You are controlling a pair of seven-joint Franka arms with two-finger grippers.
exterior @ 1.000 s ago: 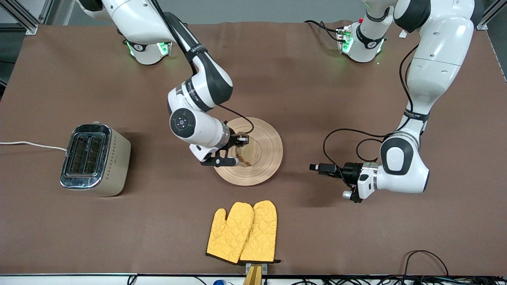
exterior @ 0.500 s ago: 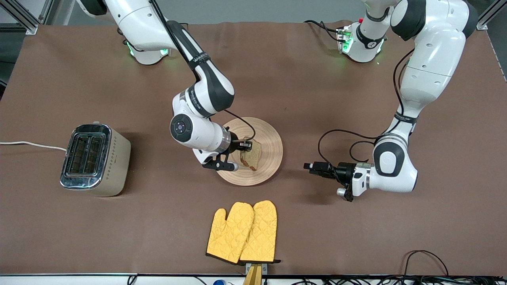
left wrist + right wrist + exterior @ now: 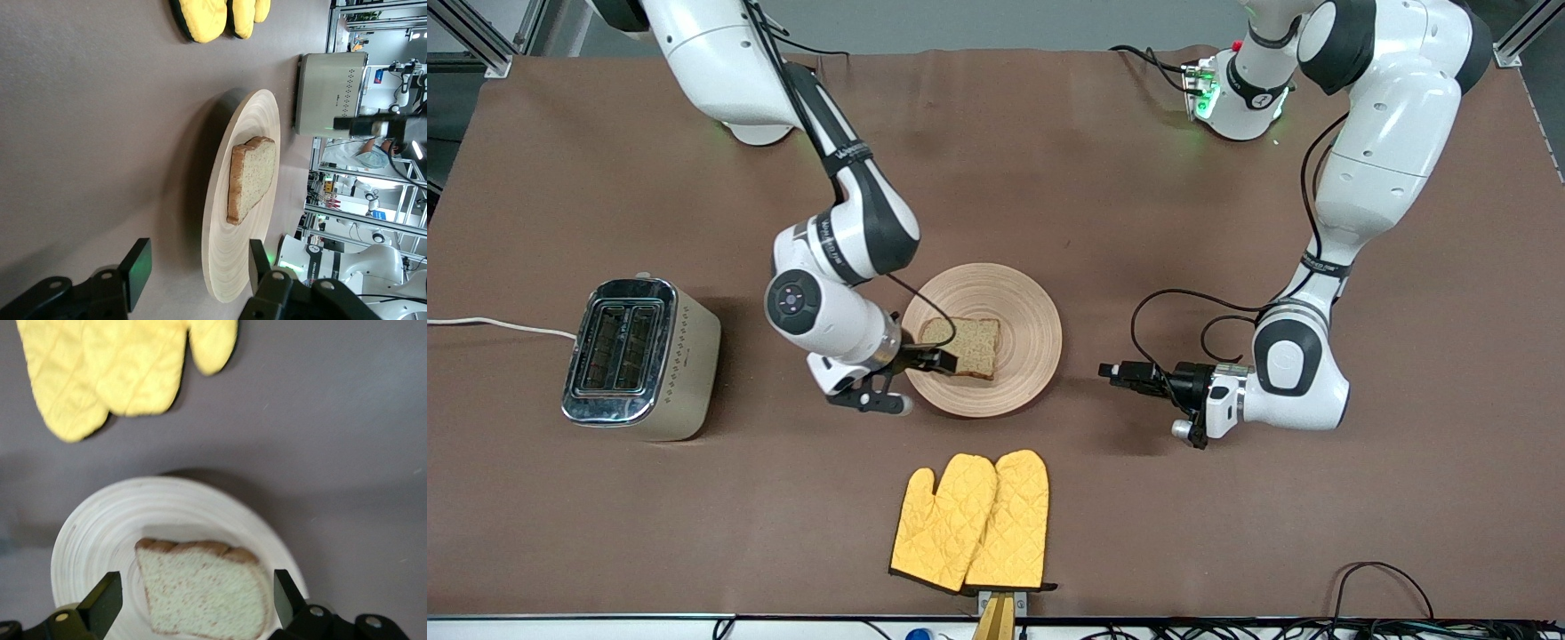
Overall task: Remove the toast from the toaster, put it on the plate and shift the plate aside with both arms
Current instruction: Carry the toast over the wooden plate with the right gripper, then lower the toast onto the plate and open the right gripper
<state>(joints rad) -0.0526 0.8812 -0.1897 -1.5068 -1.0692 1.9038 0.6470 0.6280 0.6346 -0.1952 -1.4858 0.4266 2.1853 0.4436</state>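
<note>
The toast (image 3: 963, 346) lies flat on the plate (image 3: 1021, 302), long axis running between the arms' ends of the table. The right gripper (image 3: 936, 359) (fingers apart) hovers over its edge. The left gripper (image 3: 197, 268), also spread, is low beside the plate; only its wrist view shows the toaster (image 3: 330, 94) side-on.

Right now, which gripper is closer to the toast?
The right gripper: it is open at the edge of the toast, over the plate. The left gripper is open too, off the plate toward the left arm's end of the table.
</note>
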